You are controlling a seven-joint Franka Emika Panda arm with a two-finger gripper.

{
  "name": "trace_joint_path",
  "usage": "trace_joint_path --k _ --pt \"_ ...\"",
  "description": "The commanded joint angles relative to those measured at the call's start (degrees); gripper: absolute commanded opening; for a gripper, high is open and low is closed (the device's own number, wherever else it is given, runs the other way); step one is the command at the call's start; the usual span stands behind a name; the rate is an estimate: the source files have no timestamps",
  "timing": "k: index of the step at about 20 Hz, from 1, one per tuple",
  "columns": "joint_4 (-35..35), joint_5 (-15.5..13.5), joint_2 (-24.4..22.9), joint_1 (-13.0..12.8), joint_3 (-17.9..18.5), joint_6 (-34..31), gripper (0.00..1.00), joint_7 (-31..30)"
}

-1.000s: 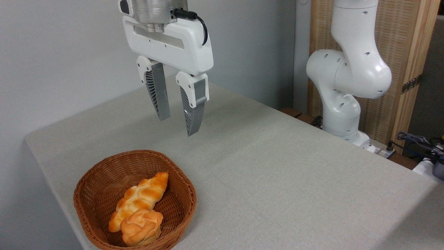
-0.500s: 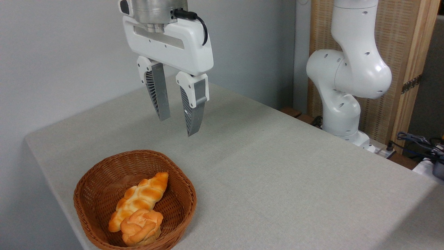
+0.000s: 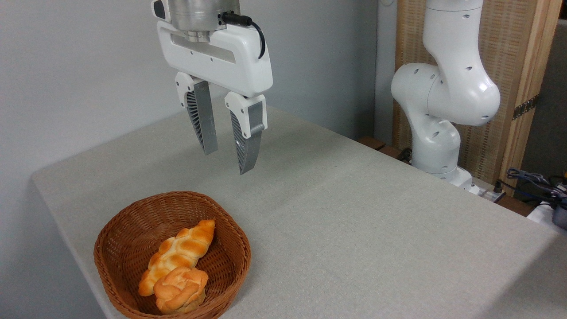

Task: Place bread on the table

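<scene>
The long braided bread [image 3: 179,253] lies inside the brown wicker basket [image 3: 125,230] at the lower left, its near end tucked behind a round knotted bun [image 3: 180,289]. The grey-beige table [image 3: 354,230] spreads out to the right of the basket. My gripper [image 3: 227,161] hangs high above the table, behind and above the basket, well clear of the bread. Its two grey ribbed fingers [image 3: 201,119] point down and stand apart, with nothing between them.
The arm's white base and joints [image 3: 443,102] stand at the table's far right edge. Cables and small devices [image 3: 540,186] lie at the right, beyond the table. The table's left edge runs close to the basket.
</scene>
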Motion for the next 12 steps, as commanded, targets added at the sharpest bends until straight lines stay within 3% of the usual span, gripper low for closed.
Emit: trace_joint_path --k 1,5,12 --pt "-0.7 -1.09 -0.76 -0.43 0.78 -0.36 1.0 1.34" --pt "-2.27 -2.48 -0.68 -0.43 -0.01 4.18 1.0 -0.06" --pt "-15.01 -3.29 0.2 -0.61 -5.02 27.73 1.0 -11.84"
